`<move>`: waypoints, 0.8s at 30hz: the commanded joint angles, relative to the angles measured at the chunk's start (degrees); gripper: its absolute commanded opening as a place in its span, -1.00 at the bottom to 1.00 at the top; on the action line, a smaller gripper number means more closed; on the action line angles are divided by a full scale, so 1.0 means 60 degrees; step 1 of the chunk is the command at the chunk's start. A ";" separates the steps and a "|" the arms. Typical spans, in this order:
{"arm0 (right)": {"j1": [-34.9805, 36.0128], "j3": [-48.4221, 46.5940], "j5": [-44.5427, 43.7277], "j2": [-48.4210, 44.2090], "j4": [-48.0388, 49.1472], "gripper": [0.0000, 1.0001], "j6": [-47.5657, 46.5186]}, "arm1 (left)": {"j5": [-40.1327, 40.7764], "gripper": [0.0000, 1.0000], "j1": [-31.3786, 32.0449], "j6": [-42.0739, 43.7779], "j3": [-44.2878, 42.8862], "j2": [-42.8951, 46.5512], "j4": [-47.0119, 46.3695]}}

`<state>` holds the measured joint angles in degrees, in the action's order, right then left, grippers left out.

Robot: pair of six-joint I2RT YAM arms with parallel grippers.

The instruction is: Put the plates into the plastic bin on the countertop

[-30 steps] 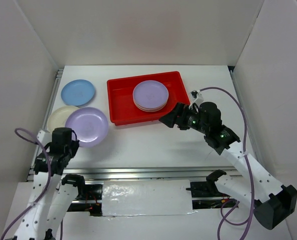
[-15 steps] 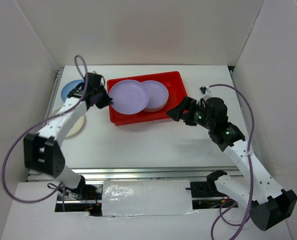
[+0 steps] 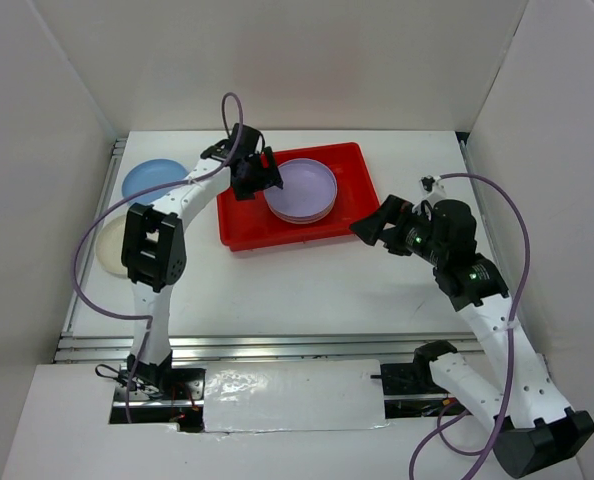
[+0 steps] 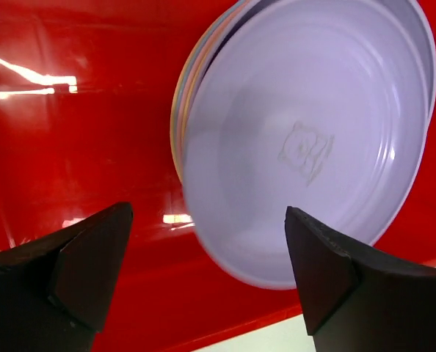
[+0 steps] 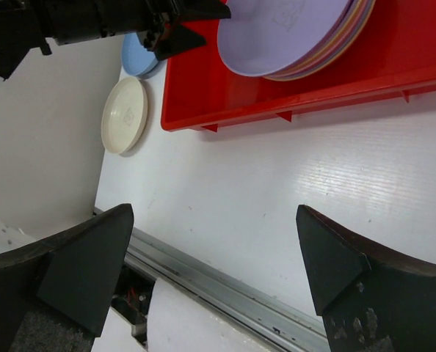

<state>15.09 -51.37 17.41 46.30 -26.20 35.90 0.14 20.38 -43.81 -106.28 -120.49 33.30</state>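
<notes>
Left claw spread over plate stack in bin — right claw spread, just beside bin.

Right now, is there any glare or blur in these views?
Left wrist: white glare streaks on the plastic bin, and the top purple plate has a soft, smeared near edge. Right wrist: the countertop is sharp, the foreground fingertips dark and soft. Top external: even light, faint shadows.
</notes>
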 commanded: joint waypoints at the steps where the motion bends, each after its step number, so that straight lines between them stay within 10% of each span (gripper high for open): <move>1: -0.0215 -0.0139 0.0262 -0.0290 -0.0219 1.00 -0.0373 | 0.0780 0.99 0.0031 -0.0022 -0.0686 0.0609 0.0631; 6: -0.0362 0.0065 0.0701 -0.0335 0.0146 1.00 -0.0257 | 0.3209 0.99 -0.0042 -0.0591 0.1815 0.3709 0.0440; 13: -0.0216 0.0740 0.1492 0.0016 0.1128 1.00 -0.0124 | 0.3478 0.99 -0.2968 -0.2775 0.6122 0.6614 0.0984; 19: 0.0208 0.1003 0.1947 0.0207 0.1479 1.00 -0.0285 | 0.2805 0.99 -0.6467 -0.3755 0.8454 0.7819 0.0105; 24: 0.0458 0.1282 0.2240 0.0222 0.1743 1.00 -0.0314 | 0.3009 0.99 -0.7395 -0.4387 0.8514 0.7338 0.0120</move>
<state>16.69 -44.38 28.45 47.70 -20.27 35.00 18.17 -22.63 -66.24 -53.49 -76.01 36.69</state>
